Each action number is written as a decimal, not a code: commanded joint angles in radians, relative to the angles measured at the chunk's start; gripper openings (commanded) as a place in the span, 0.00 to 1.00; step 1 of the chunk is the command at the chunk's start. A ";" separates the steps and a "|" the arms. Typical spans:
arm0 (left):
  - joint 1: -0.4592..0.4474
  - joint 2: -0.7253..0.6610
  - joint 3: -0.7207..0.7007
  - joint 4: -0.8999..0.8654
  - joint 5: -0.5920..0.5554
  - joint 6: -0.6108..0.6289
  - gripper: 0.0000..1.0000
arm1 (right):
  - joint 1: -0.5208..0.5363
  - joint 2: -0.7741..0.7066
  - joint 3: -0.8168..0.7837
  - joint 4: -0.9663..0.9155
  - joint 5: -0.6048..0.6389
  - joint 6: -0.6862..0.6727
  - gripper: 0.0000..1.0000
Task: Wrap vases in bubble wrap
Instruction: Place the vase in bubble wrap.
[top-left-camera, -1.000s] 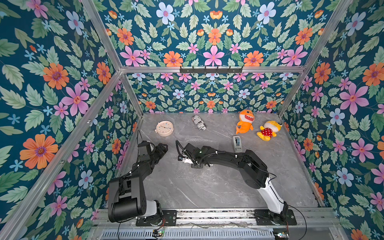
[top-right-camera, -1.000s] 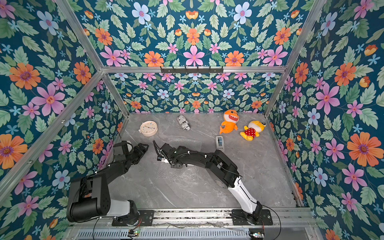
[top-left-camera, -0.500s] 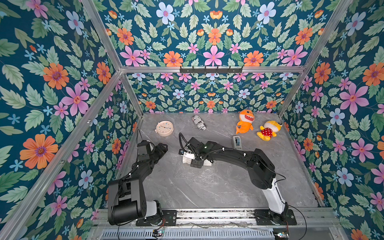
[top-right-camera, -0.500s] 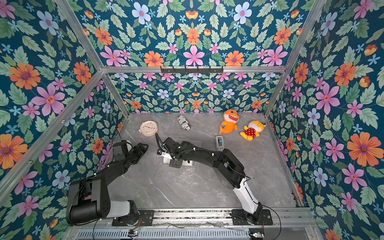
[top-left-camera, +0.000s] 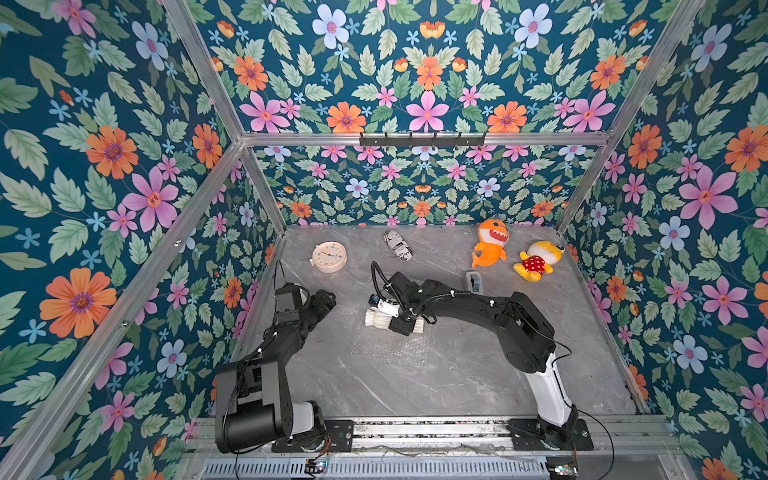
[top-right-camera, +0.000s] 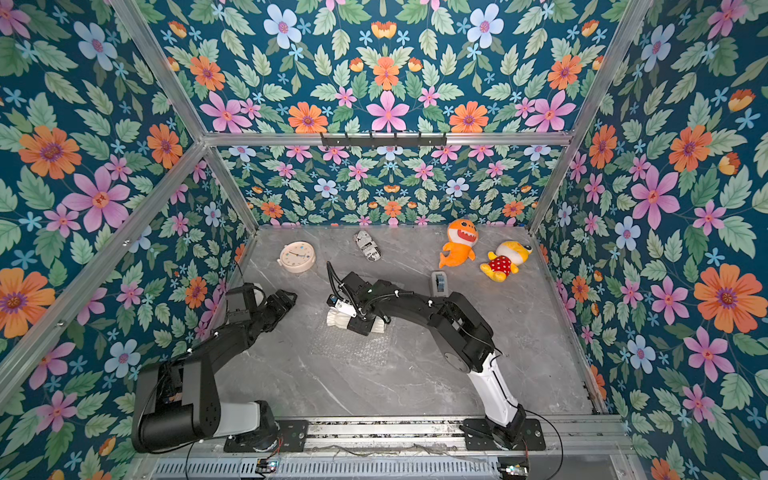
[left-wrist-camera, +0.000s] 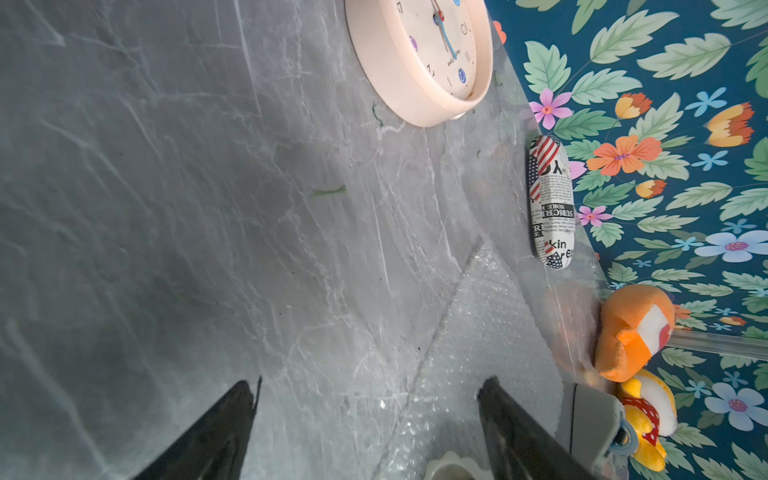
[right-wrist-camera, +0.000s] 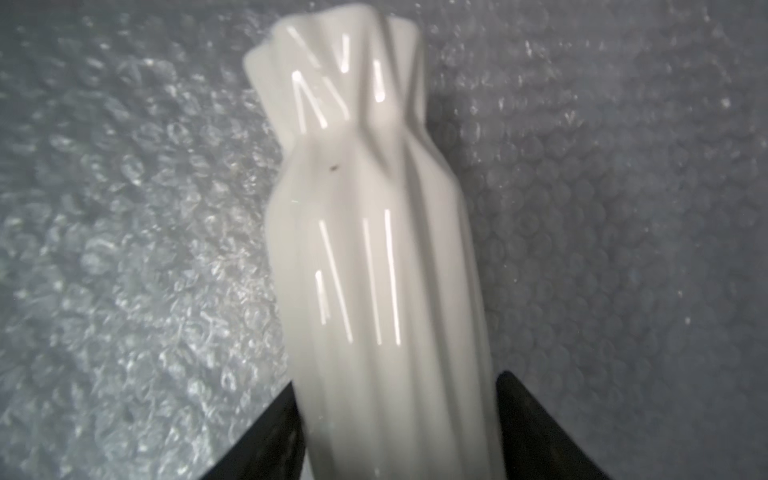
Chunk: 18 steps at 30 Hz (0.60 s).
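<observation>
Marble tabletop (top-left-camera: 457, 374); our right wrist view and both top views show the right gripper (right-wrist-camera: 397, 380) pinching the ribbed cream-white ceramic vase (right-wrist-camera: 365, 208); left gripper (left-wrist-camera: 368, 381) spread, empty.

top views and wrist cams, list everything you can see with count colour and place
vase: 1, cream-white, on its side on the middle of the bubble wrap
bubble wrap: 1 sheet, clear, flat, mid table
clock: 1, pale pink, far left
printed case: 1, black and white, far middle
shark toy: 1, orange, far right
yellow toy: 1, yellow with red spotted front, far right corner
small gadget: 1, grey, right of centre
table: 1, grey marble
left gripper: black, open, empty, left side
right gripper: black, closed on the vase
</observation>
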 joint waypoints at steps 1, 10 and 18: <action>0.001 0.004 -0.003 0.012 0.000 0.005 0.86 | 0.002 -0.033 -0.016 0.042 -0.015 -0.011 0.57; 0.000 -0.027 -0.007 -0.015 -0.023 0.017 0.87 | 0.005 0.018 0.006 0.023 0.001 -0.033 0.63; 0.001 -0.042 0.000 -0.025 -0.028 0.013 0.87 | 0.013 -0.018 0.020 0.006 0.025 -0.029 0.47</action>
